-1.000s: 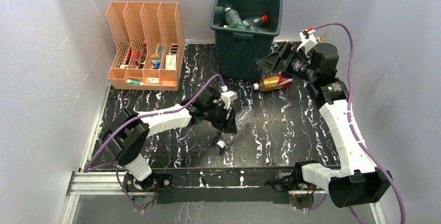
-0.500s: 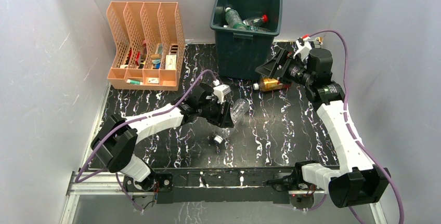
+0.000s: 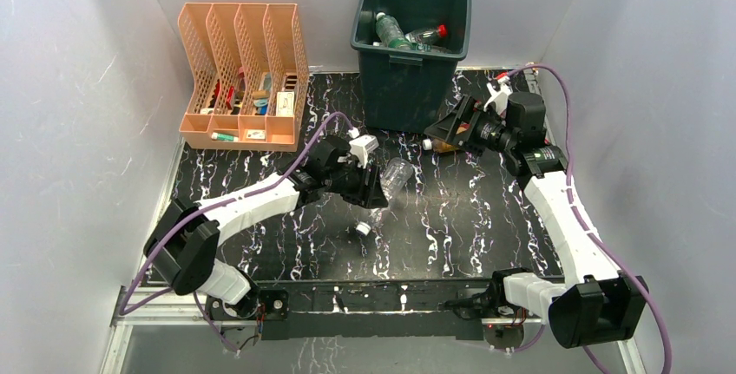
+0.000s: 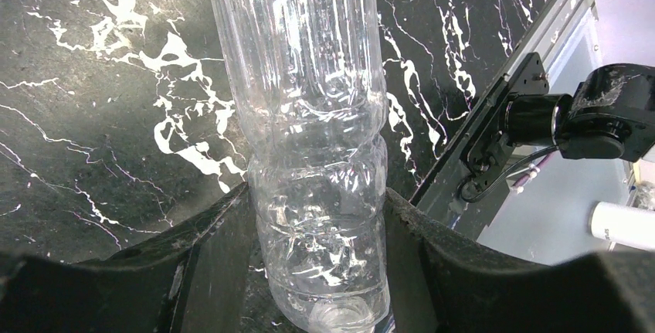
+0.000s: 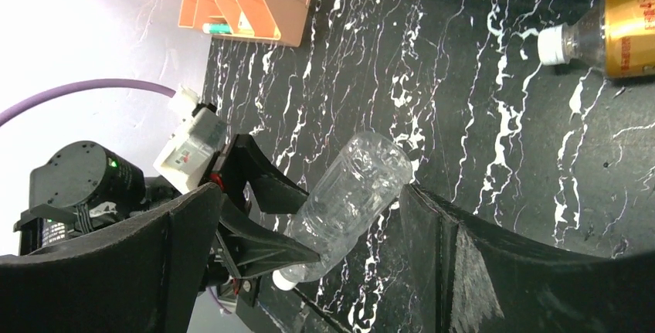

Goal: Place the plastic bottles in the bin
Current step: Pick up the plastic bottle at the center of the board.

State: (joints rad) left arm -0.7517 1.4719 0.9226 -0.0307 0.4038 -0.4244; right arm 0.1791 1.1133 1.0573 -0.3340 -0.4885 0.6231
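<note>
We judge the job well along but not done. A few bottles [image 3: 408, 36] already lie in the bin [image 3: 404, 88], which stands at the far edge, right of centre. Two more are out on the table.

The left gripper [image 4: 317, 209] is closed tight on a clear bottle [image 3: 396, 174] near its neck end. It holds the bottle up off the middle of the table, with the bin farther off and a little right.

An amber bottle [image 5: 626, 28] with a white cap lies on the table just near of the bin. The right gripper [image 5: 305, 217] hangs beside it with its jaws wide apart and nothing in them.

The small white thing [image 3: 362, 230] at the near end of the clear bottle is its cap.

The table [image 3: 469, 218] is black with white marble veins, flat and glossy. A peach organizer [image 3: 243, 70] stands at the far left. Plain pale walls close the room on the left, far and right sides.
</note>
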